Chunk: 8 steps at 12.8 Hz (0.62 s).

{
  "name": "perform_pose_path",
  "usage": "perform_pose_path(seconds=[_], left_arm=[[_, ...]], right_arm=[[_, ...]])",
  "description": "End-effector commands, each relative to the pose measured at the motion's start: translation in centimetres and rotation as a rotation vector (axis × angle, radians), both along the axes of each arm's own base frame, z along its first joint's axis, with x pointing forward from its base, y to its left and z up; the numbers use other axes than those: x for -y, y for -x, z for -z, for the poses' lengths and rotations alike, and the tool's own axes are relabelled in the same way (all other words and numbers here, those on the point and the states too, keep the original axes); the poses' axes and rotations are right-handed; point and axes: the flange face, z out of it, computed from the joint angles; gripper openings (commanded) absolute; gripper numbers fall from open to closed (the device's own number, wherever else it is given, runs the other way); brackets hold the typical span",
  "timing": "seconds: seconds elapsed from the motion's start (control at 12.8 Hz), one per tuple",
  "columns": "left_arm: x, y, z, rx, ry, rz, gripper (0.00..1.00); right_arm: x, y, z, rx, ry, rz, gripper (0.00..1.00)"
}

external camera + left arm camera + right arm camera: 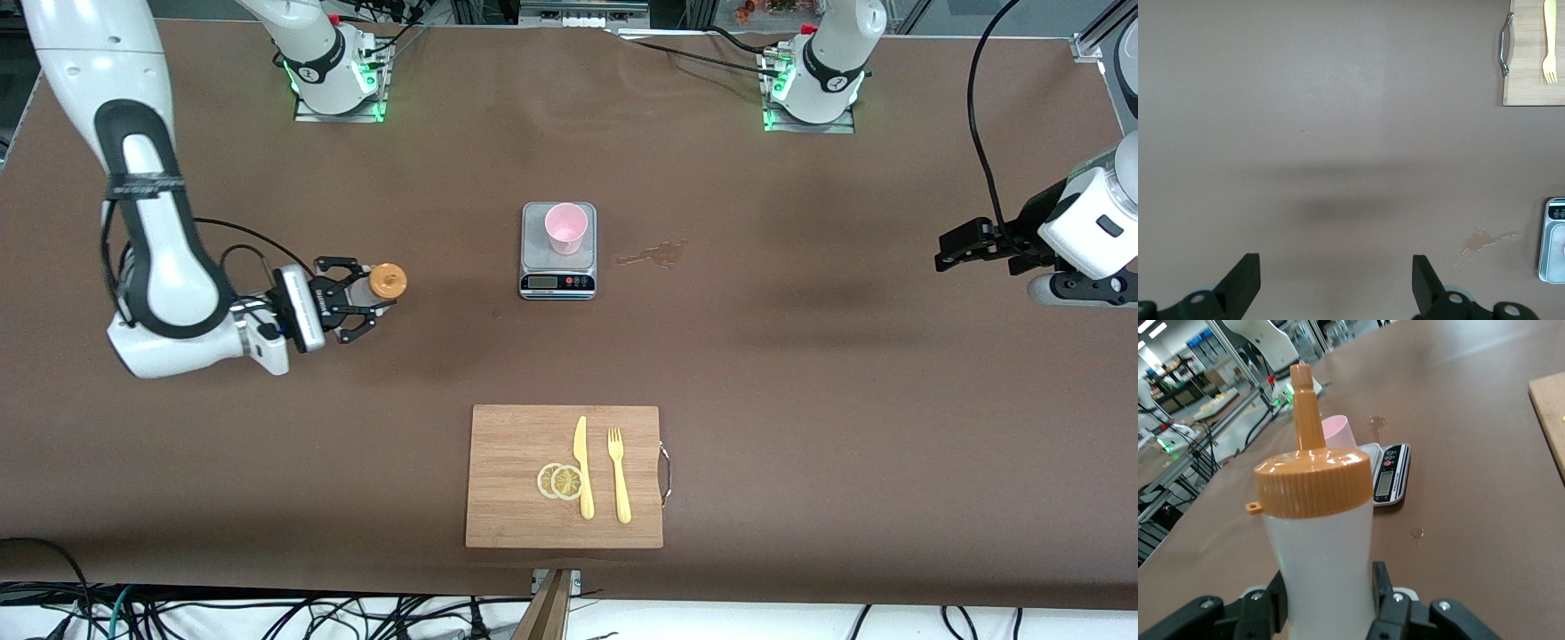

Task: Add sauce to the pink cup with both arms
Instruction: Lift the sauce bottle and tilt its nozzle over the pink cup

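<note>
Right gripper (pixel 356 298): we read its jaws as closed on the sauce bottle (pixel 378 286), clamped around the translucent body below the orange cap.
Sauce bottle axis: upright between the jaws, nozzle (pixel 1305 403) pointing up, bottle not yet tipped.
Pink cup (pixel 565 228): stands upright on the plate of the kitchen scale (pixel 557 252), mid-bench; mouth open upward.
Key relation: from the right jaws the cup lies straight ahead, toward the left arm's end of the bench, well apart. In the right wrist view it shows just past the nozzle.
Nearer arm: the right arm, by our judgement; it already carries the bottle.
Right arm pose: forearm low over the bench, wrist level, jaws facing the scale.
Left gripper (pixel 965 244): jaws spread wide and empty, hovering over bare bench at the left arm's end; this arm waits.
Next move, as we judge it: carry the bottle over the cup, then tilt the nozzle down.
</note>
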Motion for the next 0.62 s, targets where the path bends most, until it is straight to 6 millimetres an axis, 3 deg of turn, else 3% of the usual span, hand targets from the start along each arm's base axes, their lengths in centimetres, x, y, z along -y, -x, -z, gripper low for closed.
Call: perform_pose_path(seconds=[0.0,0.23,0.55], left_arm=[[-0.2,0.0,-0.4,-0.006,-0.009,0.021,1.00],[-0.2,0.0,-0.4,-0.006,-0.009,0.021,1.00],[-0.3,0.0,-0.4,-0.006,-0.009,0.020,1.00]], right_arm=[[-4.2,1.1,-2.7,0.033,0.164,-0.033,0.26],[-9.2,2.8,-5.2,0.065,0.391,-0.101,0.26],[-16.2,5.6,-6.3,0.097,0.603,-0.119,0.26]])
